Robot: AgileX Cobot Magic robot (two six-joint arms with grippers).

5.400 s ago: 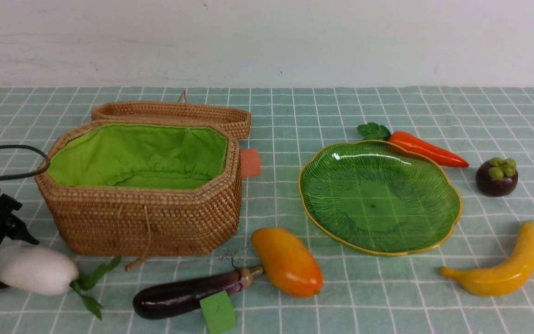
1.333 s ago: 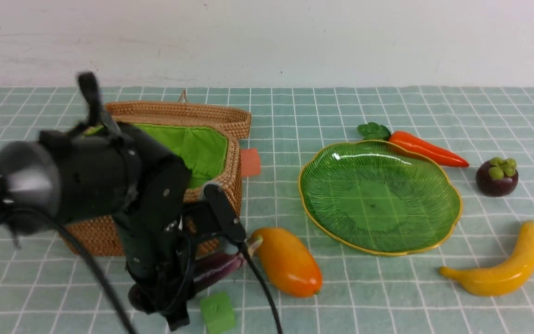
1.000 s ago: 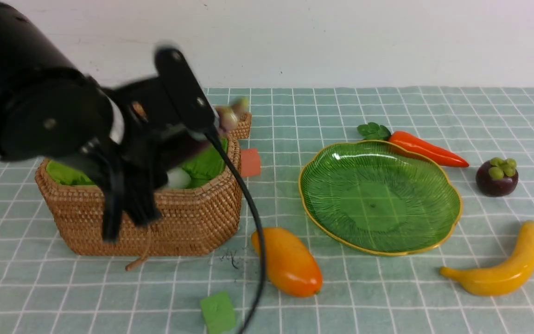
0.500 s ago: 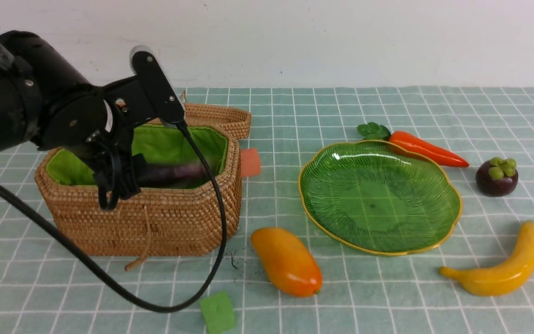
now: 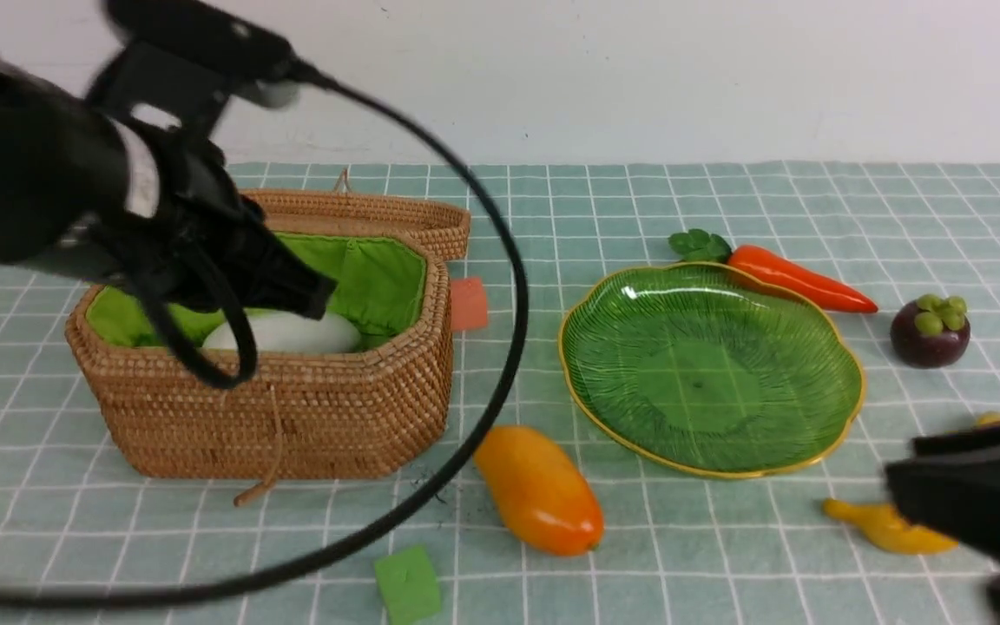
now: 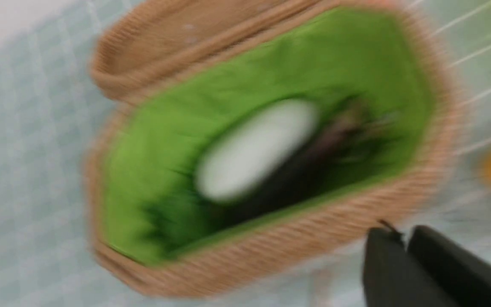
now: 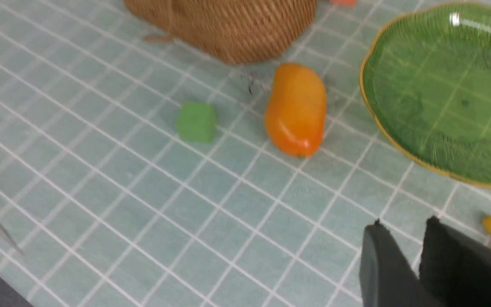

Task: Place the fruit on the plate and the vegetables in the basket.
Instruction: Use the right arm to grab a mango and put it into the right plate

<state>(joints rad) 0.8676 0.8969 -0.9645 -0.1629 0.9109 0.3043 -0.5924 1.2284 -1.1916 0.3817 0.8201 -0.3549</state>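
Note:
The woven basket (image 5: 292, 417) holds the white radish (image 5: 283, 332). In the left wrist view the radish (image 6: 254, 149) lies beside the dark eggplant (image 6: 301, 183) on the green lining. My left gripper (image 5: 313, 295) hovers blurred over the basket, shut and empty (image 6: 403, 238). The mango (image 5: 539, 490) lies in front of the green plate (image 5: 708, 369), which has nothing on it. Behind the plate lies the carrot (image 5: 799, 279), with the mangosteen (image 5: 930, 330) to its right. My right gripper (image 5: 904, 469), slightly open and empty (image 7: 405, 228), covers part of the banana (image 5: 891, 528).
A green cube (image 5: 407, 583) sits near the front edge, left of the mango. An orange block (image 5: 469, 304) stands between basket and plate. The basket lid (image 5: 335, 208) lies open behind it. My left arm's black cable (image 5: 500, 365) loops in front of the basket.
My left gripper carried the eggplant into the basket, let it go, rose and shut. My right gripper has come into view at the lower right, over the banana.

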